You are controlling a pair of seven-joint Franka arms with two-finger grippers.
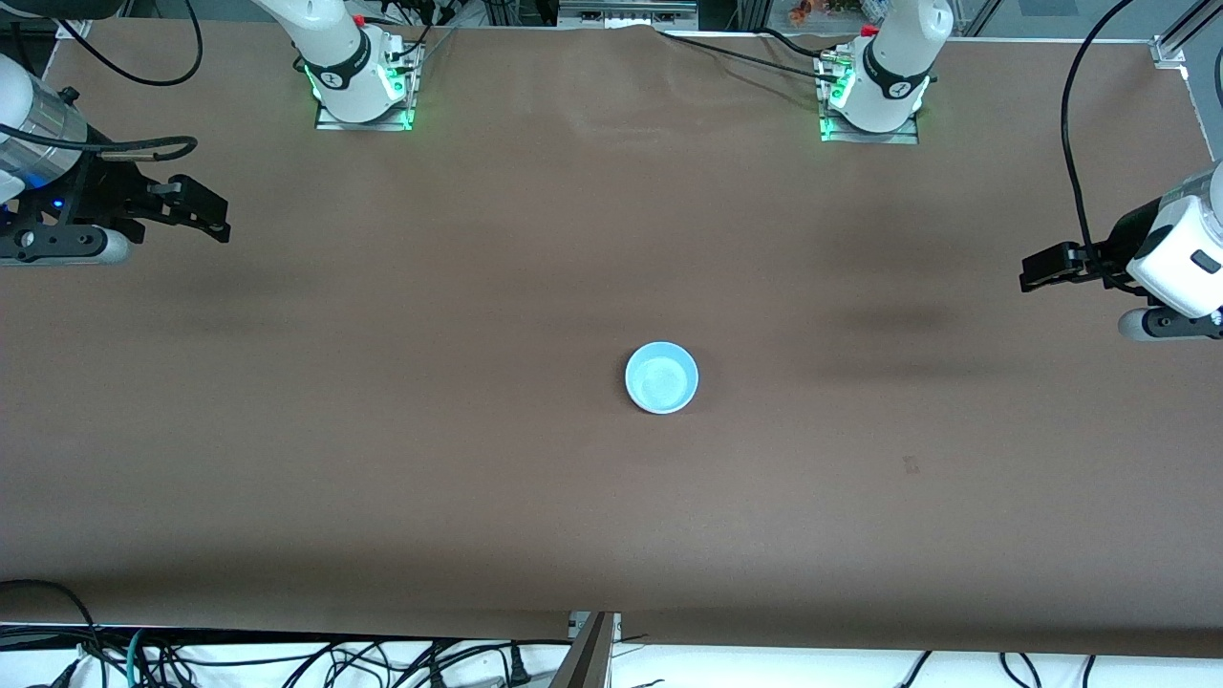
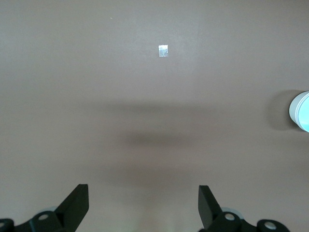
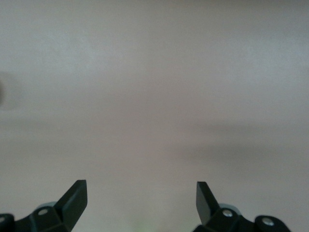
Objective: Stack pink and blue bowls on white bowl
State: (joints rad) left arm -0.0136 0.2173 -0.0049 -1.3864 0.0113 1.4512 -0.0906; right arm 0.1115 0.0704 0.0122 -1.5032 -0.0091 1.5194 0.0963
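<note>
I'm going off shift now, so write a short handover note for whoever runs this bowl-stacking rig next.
Left gripper: jaws open, empty, waiting over the left arm's end of the brown table.
Right gripper: jaws open, empty, waiting over the right arm's end.
Bowls: only a small round light-blue plastic bowl shows, upright mid-table; from the side, a white rim or wall shows under it. No pink bowl is visible.
Done: the stack looks finished, blue on top.
Left: check that pink sits inside; it cannot be seen.
</note>
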